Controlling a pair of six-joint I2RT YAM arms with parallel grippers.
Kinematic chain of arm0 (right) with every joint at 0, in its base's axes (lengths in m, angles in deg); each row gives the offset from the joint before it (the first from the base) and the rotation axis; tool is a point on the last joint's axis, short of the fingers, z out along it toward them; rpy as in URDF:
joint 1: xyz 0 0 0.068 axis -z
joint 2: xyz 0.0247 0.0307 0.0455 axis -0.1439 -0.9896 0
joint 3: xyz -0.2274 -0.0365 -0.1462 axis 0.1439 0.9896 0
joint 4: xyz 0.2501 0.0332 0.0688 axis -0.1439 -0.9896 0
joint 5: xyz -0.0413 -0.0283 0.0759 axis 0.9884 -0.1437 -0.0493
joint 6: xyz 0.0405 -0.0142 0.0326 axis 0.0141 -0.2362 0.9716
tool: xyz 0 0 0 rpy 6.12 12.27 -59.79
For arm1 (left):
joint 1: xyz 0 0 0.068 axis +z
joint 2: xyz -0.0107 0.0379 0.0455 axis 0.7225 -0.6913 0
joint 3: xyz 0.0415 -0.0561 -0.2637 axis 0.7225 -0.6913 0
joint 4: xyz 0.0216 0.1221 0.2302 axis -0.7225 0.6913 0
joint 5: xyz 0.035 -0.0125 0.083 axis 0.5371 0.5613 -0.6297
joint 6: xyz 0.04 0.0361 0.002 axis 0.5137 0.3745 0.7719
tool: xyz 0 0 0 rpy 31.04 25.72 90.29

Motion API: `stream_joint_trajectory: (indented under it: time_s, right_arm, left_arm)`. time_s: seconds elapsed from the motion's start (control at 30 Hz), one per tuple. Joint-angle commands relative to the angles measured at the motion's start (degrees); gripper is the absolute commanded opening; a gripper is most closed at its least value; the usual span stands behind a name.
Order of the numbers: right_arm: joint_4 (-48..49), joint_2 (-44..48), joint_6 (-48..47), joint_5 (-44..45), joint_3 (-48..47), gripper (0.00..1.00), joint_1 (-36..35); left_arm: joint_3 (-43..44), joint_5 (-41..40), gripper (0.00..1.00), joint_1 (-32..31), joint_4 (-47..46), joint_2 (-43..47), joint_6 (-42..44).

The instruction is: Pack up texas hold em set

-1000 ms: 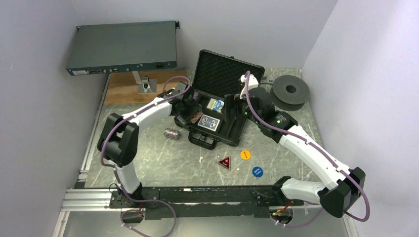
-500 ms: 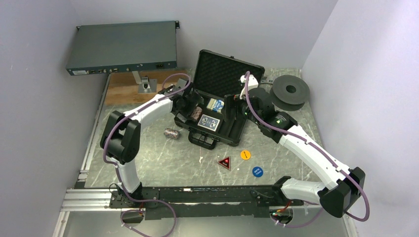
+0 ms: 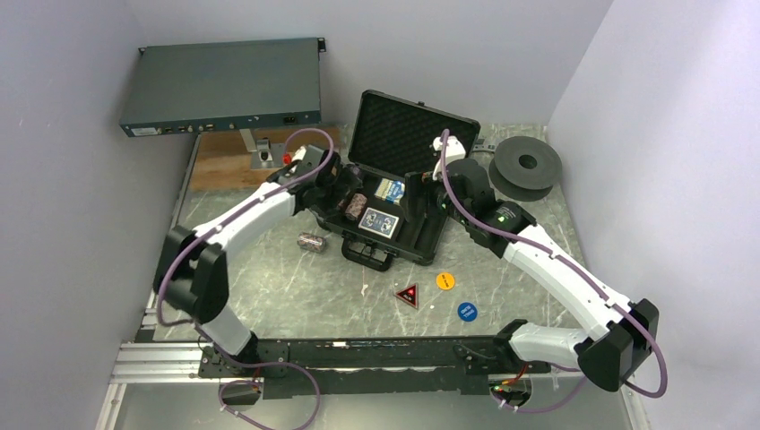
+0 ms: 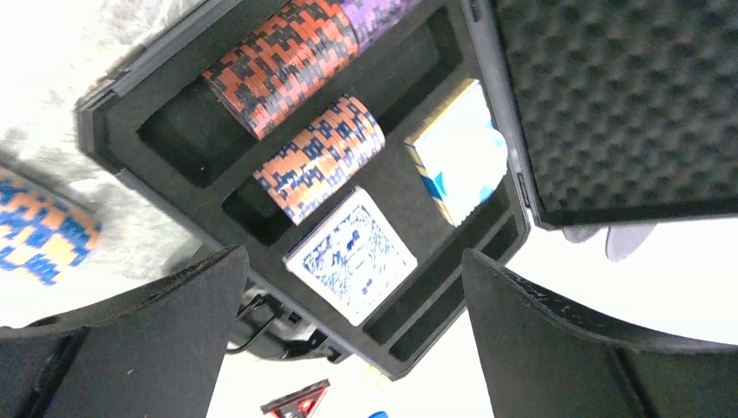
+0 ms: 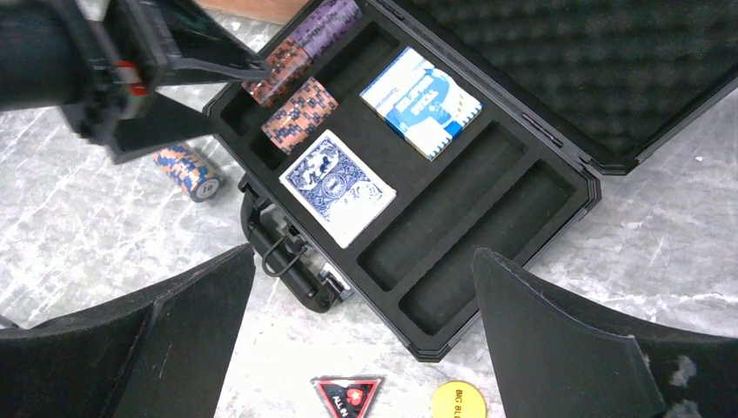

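The black briefcase (image 3: pixel 405 134) lies open, foam lid up. In its tray sit two brown-patterned chip rolls (image 4: pixel 320 157) (image 5: pixel 300 113), a purple roll (image 5: pixel 324 22), a blue-backed card deck (image 4: pixel 352 266) (image 5: pixel 338 187) and a blue-and-white deck box (image 5: pixel 420 100). One chip roll (image 3: pixel 311 241) (image 5: pixel 187 172) lies on the table left of the case. My left gripper (image 3: pixel 341 193) (image 4: pixel 352 348) hangs open over the case's left end, holding nothing. My right gripper (image 3: pixel 423 204) (image 5: pixel 361 340) stands open above the case's front right. A red triangle button (image 3: pixel 408 296), an orange button (image 3: pixel 445 280) and a blue button (image 3: pixel 467 311) lie in front.
A grey flat rack unit (image 3: pixel 222 88) sits at the back left above a wooden board (image 3: pixel 224 166). A dark round spool (image 3: pixel 528 166) lies right of the case. Walls close in on both sides. Two tray slots (image 5: pixel 461 252) on the right hold nothing.
My left gripper has opened wide and drawn back up, leaving a chip roll in the tray. The right arm has barely shifted.
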State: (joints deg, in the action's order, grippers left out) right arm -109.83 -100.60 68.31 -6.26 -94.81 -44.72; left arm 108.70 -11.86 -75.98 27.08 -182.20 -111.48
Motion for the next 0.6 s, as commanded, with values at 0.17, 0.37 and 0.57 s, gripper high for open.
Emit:
stream_joint_trajectory:
  time_s: [0.17, 0.37, 0.57]
  right_arm:
    - [3.7, -2.0, -0.7, -6.7, -2.0, 1.00, 0.2]
    - [7.5, -4.7, -1.0, -14.5, -1.9, 1.00, -0.1]
    - [10.3, -8.1, -3.6, -16.5, -2.7, 0.98, -3.9]
  left_arm:
    - [-11.4, -10.1, 1.00, -0.5, 0.8, 24.1, 18.0]
    - [-17.8, -14.1, 1.00, -0.5, 2.7, 40.6, 28.4]
    - [-20.5, -19.9, 1.00, -0.5, 8.6, 55.5, 40.5]
